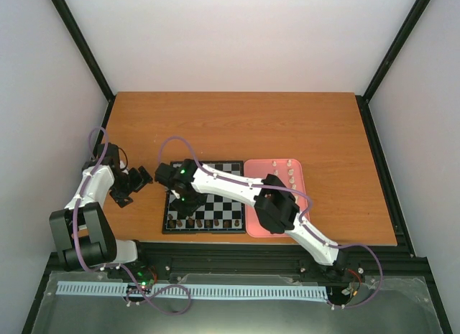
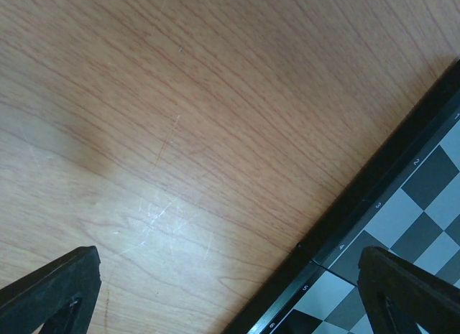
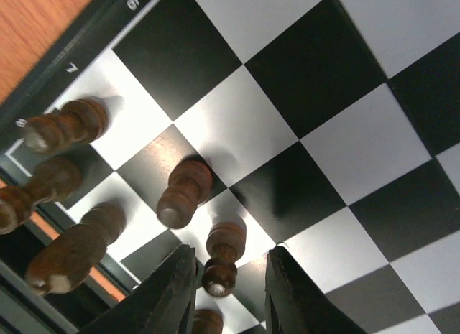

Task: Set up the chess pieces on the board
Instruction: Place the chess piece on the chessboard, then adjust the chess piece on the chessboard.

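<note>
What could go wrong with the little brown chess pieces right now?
1. The right gripper stands open around a brown pawn, one finger very close to it; pulling away sideways might tip it.
2. A second pawn stands just beside that finger and could get bumped too.
3. A knocked pawn might roll across the board into others.

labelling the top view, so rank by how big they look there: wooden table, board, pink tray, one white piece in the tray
1. wooden table
2. board, slightly bigger than the tray but partly covered, so close
3. pink tray
4. white piece, far smallest
</note>
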`<state>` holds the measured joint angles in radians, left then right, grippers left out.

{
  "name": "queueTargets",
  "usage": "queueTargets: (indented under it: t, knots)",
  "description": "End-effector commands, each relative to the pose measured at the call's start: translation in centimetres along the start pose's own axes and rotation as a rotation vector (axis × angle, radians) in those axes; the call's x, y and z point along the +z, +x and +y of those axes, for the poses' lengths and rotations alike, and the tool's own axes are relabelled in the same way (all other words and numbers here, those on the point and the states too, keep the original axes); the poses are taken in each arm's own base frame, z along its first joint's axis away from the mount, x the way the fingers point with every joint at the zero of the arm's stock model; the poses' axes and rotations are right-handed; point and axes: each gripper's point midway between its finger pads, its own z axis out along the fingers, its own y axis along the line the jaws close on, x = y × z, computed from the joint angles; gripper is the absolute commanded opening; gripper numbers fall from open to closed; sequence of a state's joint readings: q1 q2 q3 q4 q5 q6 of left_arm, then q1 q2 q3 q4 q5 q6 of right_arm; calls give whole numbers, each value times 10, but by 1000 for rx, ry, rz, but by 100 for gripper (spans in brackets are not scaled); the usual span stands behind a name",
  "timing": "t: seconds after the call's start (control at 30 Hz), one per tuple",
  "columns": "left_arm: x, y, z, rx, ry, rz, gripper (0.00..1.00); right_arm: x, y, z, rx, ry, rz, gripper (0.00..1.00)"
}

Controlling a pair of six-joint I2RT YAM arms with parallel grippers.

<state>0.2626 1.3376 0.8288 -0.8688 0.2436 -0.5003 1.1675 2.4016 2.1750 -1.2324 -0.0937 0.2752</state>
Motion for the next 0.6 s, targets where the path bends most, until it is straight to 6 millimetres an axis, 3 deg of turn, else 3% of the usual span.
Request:
queueTargets:
  t: [0.0,0.3,0.33,0.47,0.57]
  knots:
    - [-2,-3,-4,14,12,-15,100,-51,-13,9,-28,-17,-110,29]
    - [-2,-3,-4,13,11,-14,100,-71,-17,1,-28,23,-153,32]
    - [-2,-3,-4,11,11,-15,100,-71,-19,-2,-24,26,-156,30]
    - [-3,-3,-4,13,10,-16,100,-59,-23,-12,-2,13,-135,5]
    - [-3,-3,-4,13,10,-17,100,-50,-27,-16,-6,7,-127,3]
